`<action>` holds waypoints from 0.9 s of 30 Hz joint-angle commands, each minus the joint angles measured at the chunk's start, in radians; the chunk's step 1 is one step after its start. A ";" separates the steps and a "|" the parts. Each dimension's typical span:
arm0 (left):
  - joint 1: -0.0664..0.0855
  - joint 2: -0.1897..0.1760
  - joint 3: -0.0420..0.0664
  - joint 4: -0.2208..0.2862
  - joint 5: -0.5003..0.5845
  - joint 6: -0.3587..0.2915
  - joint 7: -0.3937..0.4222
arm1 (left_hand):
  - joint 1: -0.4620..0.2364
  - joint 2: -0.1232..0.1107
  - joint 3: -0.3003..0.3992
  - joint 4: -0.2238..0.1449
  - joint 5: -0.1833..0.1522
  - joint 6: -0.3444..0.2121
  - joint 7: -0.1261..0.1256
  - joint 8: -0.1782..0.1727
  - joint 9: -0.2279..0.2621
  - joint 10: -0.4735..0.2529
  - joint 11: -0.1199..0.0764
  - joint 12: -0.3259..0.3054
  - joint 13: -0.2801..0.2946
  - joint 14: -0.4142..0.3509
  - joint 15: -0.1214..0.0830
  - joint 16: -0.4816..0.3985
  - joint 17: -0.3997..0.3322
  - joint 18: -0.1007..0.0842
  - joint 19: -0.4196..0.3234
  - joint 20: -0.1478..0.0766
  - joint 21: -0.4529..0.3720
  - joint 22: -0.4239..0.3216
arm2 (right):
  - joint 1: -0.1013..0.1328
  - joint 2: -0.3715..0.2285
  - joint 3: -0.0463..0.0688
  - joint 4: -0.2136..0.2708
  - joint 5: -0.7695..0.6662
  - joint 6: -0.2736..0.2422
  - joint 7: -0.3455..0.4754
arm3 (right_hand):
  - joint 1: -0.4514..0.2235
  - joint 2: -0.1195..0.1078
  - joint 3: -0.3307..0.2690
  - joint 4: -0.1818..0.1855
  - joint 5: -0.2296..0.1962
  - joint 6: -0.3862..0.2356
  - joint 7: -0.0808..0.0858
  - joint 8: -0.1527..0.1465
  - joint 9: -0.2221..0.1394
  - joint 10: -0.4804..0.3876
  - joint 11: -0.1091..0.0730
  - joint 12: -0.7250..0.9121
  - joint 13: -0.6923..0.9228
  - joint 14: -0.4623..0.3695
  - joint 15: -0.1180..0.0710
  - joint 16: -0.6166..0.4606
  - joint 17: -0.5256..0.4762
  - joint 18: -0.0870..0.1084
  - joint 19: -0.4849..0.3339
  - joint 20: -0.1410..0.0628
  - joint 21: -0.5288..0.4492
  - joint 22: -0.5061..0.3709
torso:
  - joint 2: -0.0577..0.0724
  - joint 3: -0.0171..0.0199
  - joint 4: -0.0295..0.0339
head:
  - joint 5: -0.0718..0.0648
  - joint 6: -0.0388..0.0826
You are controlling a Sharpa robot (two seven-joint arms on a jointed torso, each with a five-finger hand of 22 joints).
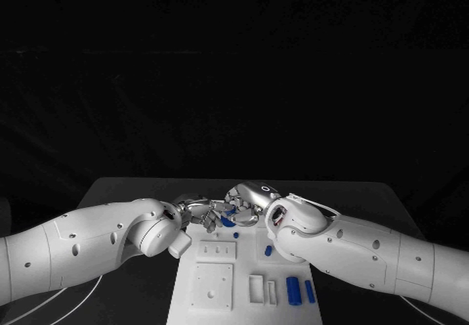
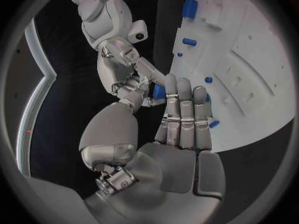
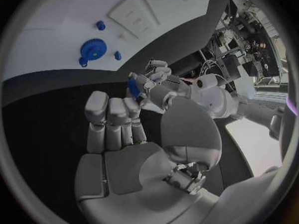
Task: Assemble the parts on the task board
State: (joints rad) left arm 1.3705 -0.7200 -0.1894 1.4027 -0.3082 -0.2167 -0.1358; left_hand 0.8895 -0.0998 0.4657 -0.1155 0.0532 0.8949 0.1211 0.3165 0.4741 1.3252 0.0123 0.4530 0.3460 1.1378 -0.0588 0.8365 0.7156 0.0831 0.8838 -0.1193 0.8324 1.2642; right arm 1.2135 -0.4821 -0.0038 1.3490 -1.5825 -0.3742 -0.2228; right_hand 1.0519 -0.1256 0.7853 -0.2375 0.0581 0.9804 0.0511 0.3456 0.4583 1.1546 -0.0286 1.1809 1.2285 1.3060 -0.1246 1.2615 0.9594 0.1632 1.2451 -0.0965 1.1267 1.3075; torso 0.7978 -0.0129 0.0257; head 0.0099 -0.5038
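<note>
The white task board (image 1: 220,308) lies along the middle of the table. Both hands meet over its far end. A small blue part (image 1: 227,220) sits between them, and fingertips of my left hand (image 1: 196,211) and my right hand (image 1: 247,202) both close on it. The left wrist view has the part (image 2: 159,91) beside my left hand's (image 2: 181,134) fingertips, under a finger of the right hand (image 2: 118,67). From the right wrist, the part (image 3: 132,86) is just past my right hand's (image 3: 118,134) fingertips, against the left hand's (image 3: 159,82) fingers.
Two blue cylinders (image 1: 293,290) (image 1: 310,291) lie at the board's near right. Small blue pegs (image 1: 236,235) (image 1: 268,250) stand mid-board. A blue gear (image 3: 92,50) sits on the board (image 3: 62,20) near its far end. Black table lies on both sides.
</note>
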 commanded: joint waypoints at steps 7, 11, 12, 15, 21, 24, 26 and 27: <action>0.002 0.005 0.001 0.006 0.003 0.027 0.011 | 0.009 0.044 0.001 -0.028 -0.001 0.013 0.000 -0.005 -0.002 -0.010 -0.002 0.009 0.004 -0.009 -0.001 0.008 -0.008 -0.014 -0.011 -0.036 0.008 -0.005 | -0.008 0.009 -0.003 -0.001 -0.003 0.022 0.010 | 0.002 0.004 0.007 0.001 0.005 0.059 0.033 0.020 0.034 0.009 0.001 0.003 0.001 0.000 -0.010 -0.004 0.001 0.099 0.002 -0.002 0.001 0.011 | 0.001 0.0001 -0.0008 | 0.001 -0.002; 0.002 0.007 0.001 0.006 0.003 0.030 0.010 | 0.016 0.064 0.002 -0.047 0.001 0.017 -0.001 -0.006 -0.003 -0.011 -0.003 0.009 0.005 -0.009 -0.001 0.012 -0.013 -0.015 -0.013 -0.036 0.011 -0.007 | -0.008 0.011 -0.003 -0.003 -0.003 0.022 0.009 | 0.001 0.005 0.007 0.000 0.006 0.059 0.033 0.020 0.034 0.009 0.001 0.003 0.001 0.000 -0.010 -0.004 0.001 0.099 0.002 -0.002 0.001 0.011 | 0.001 -0.0005 -0.0006 | 0.001 -0.003; 0.002 0.008 0.001 0.006 0.003 0.031 0.010 | 0.017 0.067 0.002 -0.050 0.002 0.018 -0.001 -0.006 -0.004 -0.011 -0.003 0.009 0.005 -0.009 -0.001 0.012 -0.014 -0.015 -0.013 -0.036 0.012 -0.008 | -0.008 0.011 -0.003 -0.004 -0.003 0.022 0.009 | 0.001 0.005 0.007 0.000 0.006 0.059 0.033 0.020 0.034 0.008 0.001 0.003 0.001 0.000 -0.010 -0.004 0.001 0.099 0.002 -0.002 0.001 0.011 | 0.001 -0.0005 -0.0006 | 0.001 -0.003; 0.002 0.009 0.001 0.006 0.003 0.034 0.009 | 0.025 0.078 0.006 -0.065 0.003 0.022 -0.001 -0.007 -0.005 -0.010 -0.003 0.010 0.006 -0.009 -0.001 0.015 -0.017 -0.015 -0.014 -0.037 0.015 -0.010 | -0.008 0.012 -0.003 -0.005 -0.003 0.023 0.009 | 0.001 0.005 0.007 0.000 0.006 0.059 0.033 0.020 0.034 0.008 0.001 0.002 0.001 0.000 -0.010 -0.004 0.001 0.099 0.002 -0.002 0.001 0.011 | 0.001 -0.0009 0.0001 | 0.001 -0.003; 0.002 0.008 0.001 0.008 0.003 0.042 0.006 | 0.049 0.109 0.024 -0.106 0.042 0.038 -0.004 -0.004 -0.005 -0.009 -0.006 0.009 0.006 -0.009 -0.001 0.023 -0.026 -0.018 -0.016 -0.037 0.022 -0.015 | -0.009 0.013 -0.003 -0.010 -0.003 0.023 0.009 | 0.001 0.005 0.008 0.000 0.006 0.059 0.033 0.020 0.034 0.009 0.001 0.003 0.001 0.000 -0.010 -0.004 0.001 0.099 0.003 -0.002 0.001 0.011 | 0.001 -0.0002 -0.0001 | 0.001 -0.005; 0.002 0.007 0.001 0.007 0.001 0.042 0.005 | 0.058 0.133 0.032 -0.129 0.054 0.047 -0.006 -0.002 -0.005 -0.008 -0.007 0.007 0.006 -0.010 -0.002 0.028 -0.030 -0.019 -0.017 -0.037 0.027 -0.018 | -0.010 0.013 -0.003 -0.011 -0.003 0.024 0.009 | 0.001 0.005 0.008 0.000 0.006 0.059 0.033 0.019 0.034 0.010 0.001 0.003 0.002 0.000 -0.010 -0.004 0.001 0.099 0.003 -0.002 0.001 0.011 | 0.001 -0.0005 -0.0005 | 0.001 -0.005; 0.002 0.006 0.001 0.007 0.000 0.040 0.004 | 0.059 0.144 0.035 -0.137 0.056 0.051 -0.007 0.000 -0.005 -0.006 -0.008 0.006 0.006 -0.010 -0.002 0.030 -0.032 -0.020 -0.017 -0.037 0.029 -0.019 | -0.011 0.012 -0.003 -0.010 -0.003 0.024 0.009 | 0.000 0.005 0.008 0.000 0.006 0.059 0.033 0.019 0.034 0.009 0.001 0.003 0.002 0.000 -0.010 -0.004 0.001 0.099 0.003 -0.002 0.001 0.011 | 0.001 -0.0007 -0.0006 | 0.001 -0.005; 0.002 0.006 0.001 0.007 0.000 0.040 0.004 | 0.059 0.147 0.036 -0.141 0.056 0.054 -0.007 0.000 -0.004 -0.006 -0.008 0.006 0.006 -0.010 -0.002 0.031 -0.033 -0.020 -0.018 -0.037 0.030 -0.020 | -0.011 0.012 -0.004 -0.010 -0.003 0.024 0.009 | 0.000 0.005 0.008 0.000 0.006 0.059 0.033 0.019 0.034 0.010 0.001 0.004 0.002 0.000 -0.010 -0.004 0.001 0.099 0.003 -0.002 0.001 0.011 | 0.001 -0.0006 -0.0009 | 0.001 -0.005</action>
State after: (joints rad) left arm 1.3695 -0.7172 -0.1907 1.4034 -0.3080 -0.2021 -0.1481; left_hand 0.9477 0.0401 0.5017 -0.2530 0.1036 0.9420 0.1136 0.3127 0.4680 1.3219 0.0088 0.4568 0.3514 1.1342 -0.0624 0.8642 0.6838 0.0750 0.8736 -0.1162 0.8555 1.2449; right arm 1.2058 -0.4717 -0.0054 1.3383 -1.5809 -0.3720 -0.2206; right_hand 1.0526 -0.1330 0.7870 -0.2357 0.0581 0.9816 0.0500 0.3629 0.4591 1.1581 -0.0251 1.1808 1.2295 1.3087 -0.1266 1.2615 0.9592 0.1633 1.2452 -0.0961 1.1267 1.3074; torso 0.7988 -0.0135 0.0254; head 0.0104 -0.5090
